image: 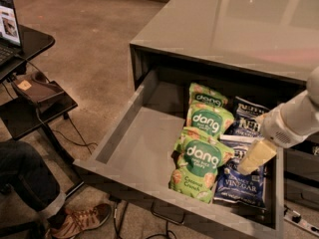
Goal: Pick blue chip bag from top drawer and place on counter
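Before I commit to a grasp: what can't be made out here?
Camera view:
Front blue chip bag: top lettering covered by the claw, which hangs over the top drawer's right side.
Rear blue chip bag: right part behind the arm.
Arm: cut off by the right edge.

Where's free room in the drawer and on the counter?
The counter is bare wherever visible. In the top drawer the left floor is free, between the left wall and the green dang bags. Right half is crowded: green bags against blue chip bags, with the claw over the blue ones near the right wall.
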